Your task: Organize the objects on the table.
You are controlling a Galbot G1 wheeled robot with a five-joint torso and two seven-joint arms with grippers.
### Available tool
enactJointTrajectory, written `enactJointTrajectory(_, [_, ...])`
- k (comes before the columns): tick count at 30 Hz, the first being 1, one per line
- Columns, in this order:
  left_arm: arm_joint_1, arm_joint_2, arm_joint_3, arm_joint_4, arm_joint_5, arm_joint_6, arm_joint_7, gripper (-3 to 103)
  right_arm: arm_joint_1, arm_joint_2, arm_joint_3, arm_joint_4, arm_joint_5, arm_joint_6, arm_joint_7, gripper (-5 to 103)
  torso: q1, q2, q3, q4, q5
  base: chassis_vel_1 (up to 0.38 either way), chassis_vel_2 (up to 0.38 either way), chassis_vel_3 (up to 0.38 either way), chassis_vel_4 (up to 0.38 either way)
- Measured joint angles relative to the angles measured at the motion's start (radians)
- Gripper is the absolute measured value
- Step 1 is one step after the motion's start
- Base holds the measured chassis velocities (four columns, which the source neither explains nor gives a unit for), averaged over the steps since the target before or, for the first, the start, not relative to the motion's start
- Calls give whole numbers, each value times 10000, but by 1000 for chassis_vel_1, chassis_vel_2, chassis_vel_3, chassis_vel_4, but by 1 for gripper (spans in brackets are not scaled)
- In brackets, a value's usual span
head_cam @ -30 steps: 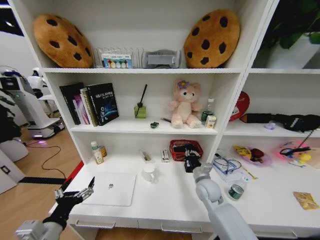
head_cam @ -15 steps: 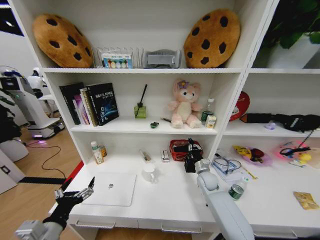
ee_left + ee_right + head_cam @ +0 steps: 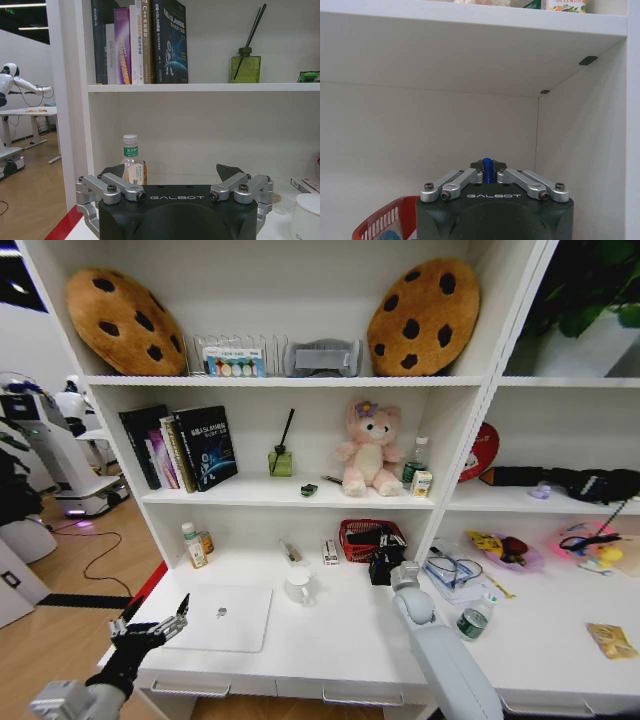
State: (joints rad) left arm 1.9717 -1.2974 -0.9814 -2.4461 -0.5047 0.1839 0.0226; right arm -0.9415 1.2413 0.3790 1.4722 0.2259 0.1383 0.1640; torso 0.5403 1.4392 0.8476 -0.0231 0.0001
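Note:
My right gripper reaches over the white table to the red basket at the back. In the right wrist view the right gripper is shut on a marker whose blue cap pokes out between the fingers, above the basket's rim. My left gripper hovers open at the table's front left corner, beside the thin silver laptop. The left wrist view shows the left gripper with nothing between its fingers. A green-lidded jar and a yellow packet lie to the right.
A white mug stands to the right of the laptop, and two small bottles stand at the back left. The shelf above holds books, a reed diffuser, a small dark-green piece and a pink plush bear. Glasses and toys clutter the right.
My right arm has stretched a little farther toward the red basket with the marker in its grip. The left arm has not moved.

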Motion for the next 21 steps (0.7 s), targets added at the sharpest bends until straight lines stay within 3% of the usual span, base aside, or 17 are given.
enactJointTrajectory(2, [0, 0, 0, 0, 0, 1, 0, 100, -115, -55, 108, 263, 116, -252, 22, 16, 0, 0, 0, 0, -1, 0, 0, 0, 0])
enactJointTrajectory(4, [0, 0, 0, 0, 0, 1, 0, 100, -159, -82, 126, 343, 152, -298, 36, 16, 0, 0, 0, 0, -1, 0, 0, 0, 0])
enactJointTrajectory(6, [0, 0, 0, 0, 0, 1, 0, 100, -348, -184, 180, 747, 267, -441, 114, 32, 0, 0, 0, 0, 0, 0, 0, 0, 0])
enactJointTrajectory(8, [0, 0, 0, 0, 0, 1, 0, 100, -448, -228, 196, 970, 346, -547, 146, 32, 0, 0, 0, 0, -1, 0, 0, 0, 0])
enactJointTrajectory(13, [0, 0, 0, 0, 0, 0, 0, 100, -1099, -526, 187, 2605, 1008, -1080, 738, 54, 0, 0, -1, 0, -1, 0, 0, 0, 0])
enactJointTrajectory(14, [0, 0, 0, 0, 0, 0, 0, 100, -1099, -526, 187, 2605, 1008, -1080, 738, 54, 0, 0, -1, 0, -1, 0, 0, 0, 0])
enactJointTrajectory(17, [0, 0, 0, 0, 0, 0, 0, 100, -1898, -794, 14, 4294, 2314, -2281, 2228, 70, -1, 1, 0, 0, -3, 0, 0, 0, 0])
enactJointTrajectory(18, [0, 0, 0, 0, 0, 0, 0, 100, -1898, -794, 14, 4294, 2314, -2281, 2228, 70, -1, 1, 0, 0, -3, 0, 0, 0, 0])
enactJointTrajectory(19, [0, 0, 0, 0, 0, 1, 0, 100, -2432, -856, -64, 5187, 3074, -2968, 3173, 76, -2, 1, -2, -3, 0, 0, 0, 0, 0])
enactJointTrajectory(21, [0, 0, 0, 0, 0, 0, 0, 100, -3226, -912, -33, 6279, 4303, -3876, 4351, 86, -2, 3, -1, -1, -3, 0, 0, 0, 0])
